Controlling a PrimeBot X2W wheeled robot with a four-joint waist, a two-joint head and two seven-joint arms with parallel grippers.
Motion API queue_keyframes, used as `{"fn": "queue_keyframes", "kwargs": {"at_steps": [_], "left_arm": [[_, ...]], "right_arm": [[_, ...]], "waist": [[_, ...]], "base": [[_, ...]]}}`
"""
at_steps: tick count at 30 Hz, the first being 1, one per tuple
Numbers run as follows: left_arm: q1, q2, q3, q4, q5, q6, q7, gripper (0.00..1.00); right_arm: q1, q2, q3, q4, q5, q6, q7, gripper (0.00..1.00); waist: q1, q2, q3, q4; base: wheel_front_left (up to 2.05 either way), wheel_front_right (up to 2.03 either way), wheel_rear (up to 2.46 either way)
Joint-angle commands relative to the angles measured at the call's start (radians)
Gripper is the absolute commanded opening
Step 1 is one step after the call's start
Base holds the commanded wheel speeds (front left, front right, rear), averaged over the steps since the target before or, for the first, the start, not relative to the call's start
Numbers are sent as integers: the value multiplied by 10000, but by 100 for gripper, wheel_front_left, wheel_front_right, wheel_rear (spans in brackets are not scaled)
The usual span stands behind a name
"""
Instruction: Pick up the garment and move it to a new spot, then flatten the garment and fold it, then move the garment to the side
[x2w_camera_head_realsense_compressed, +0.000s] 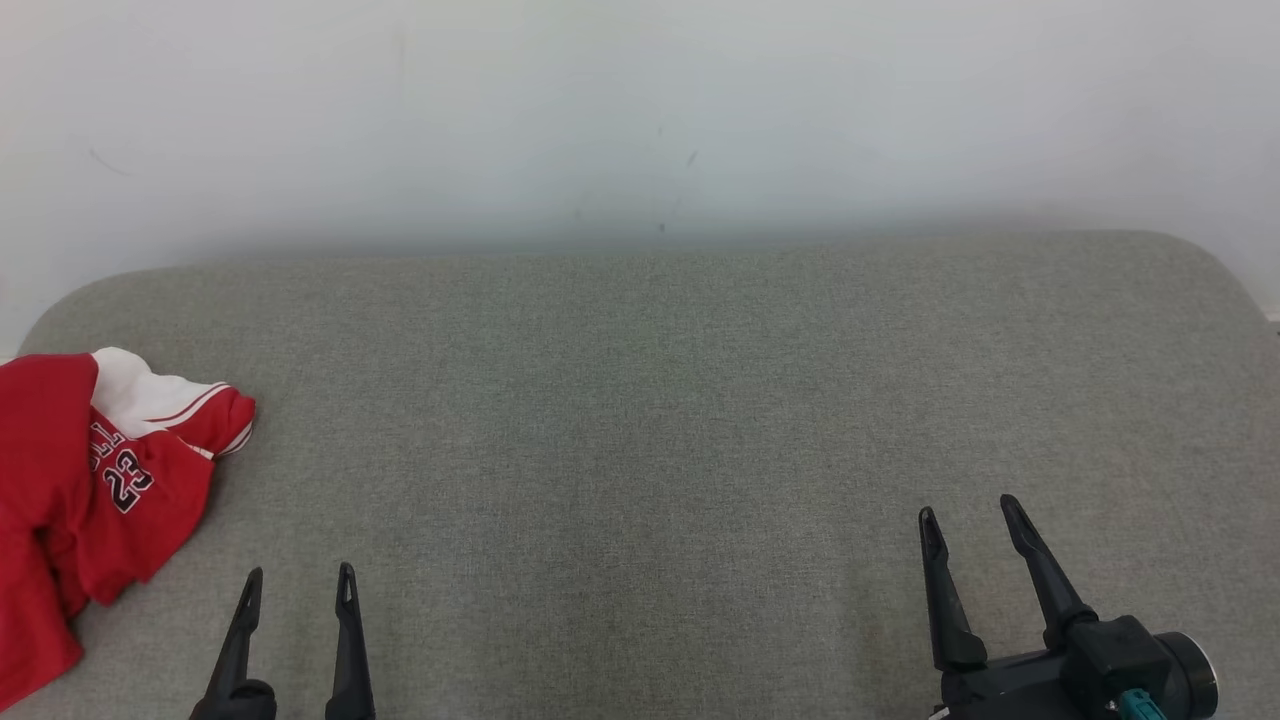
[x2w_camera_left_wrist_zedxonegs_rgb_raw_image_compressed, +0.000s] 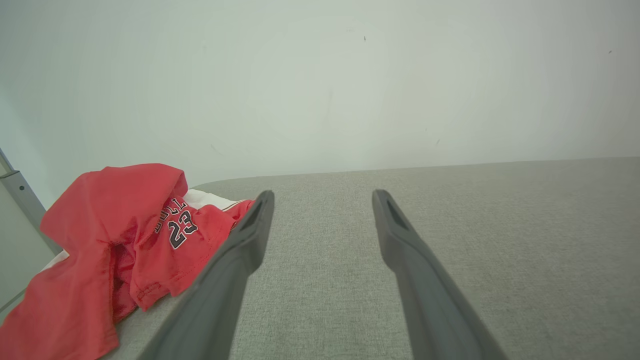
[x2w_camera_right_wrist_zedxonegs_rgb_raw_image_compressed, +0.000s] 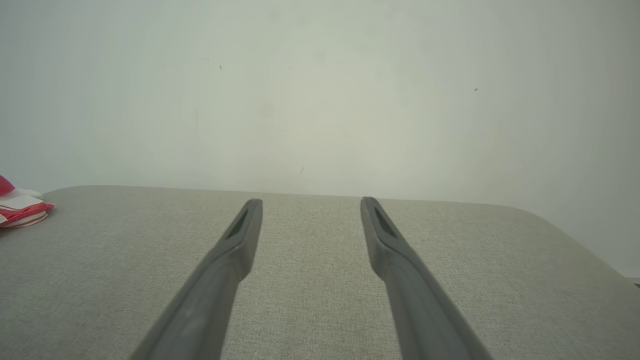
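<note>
The garment (x2w_camera_head_realsense_compressed: 90, 490) is a red jersey with white trim and the number 23, lying crumpled at the far left of the grey fabric surface (x2w_camera_head_realsense_compressed: 640, 420). It also shows at the left of the left wrist view (x2w_camera_left_wrist_zedxonegs_rgb_raw_image_compressed: 125, 240), and a bit of its edge (x2w_camera_right_wrist_zedxonegs_rgb_raw_image_compressed: 20, 207) lies at the far left of the right wrist view. My left gripper (x2w_camera_head_realsense_compressed: 298, 585) is open at the lower left, just right of the garment and apart from it, with nothing between its fingers. My right gripper (x2w_camera_head_realsense_compressed: 972, 520) is open at the lower right, far from the garment and holding nothing.
A pale wall (x2w_camera_head_realsense_compressed: 640, 120) rises directly behind the grey surface. The surface has rounded far corners (x2w_camera_head_realsense_compressed: 1215, 265). A grey metal post (x2w_camera_left_wrist_zedxonegs_rgb_raw_image_compressed: 20, 200) stands at the left edge of the left wrist view, beside the garment.
</note>
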Motion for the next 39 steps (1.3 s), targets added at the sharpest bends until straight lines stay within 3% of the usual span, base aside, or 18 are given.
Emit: {"fn": "queue_keyframes", "kwargs": {"at_steps": [1,39], "left_arm": [[56,-26,50,84,60,46,-35,100],[42,-155,292,515,-372,-81,-35,100]], "right_arm": [[97,11,-22,-15,-24,-21,-52,100],[-56,12,-150,775,525,-21,-32,100]], "waist": [[0,-1,-2,7],[0,-1,-237,1]], "base": [[0,0,0],[0,0,0]]}}
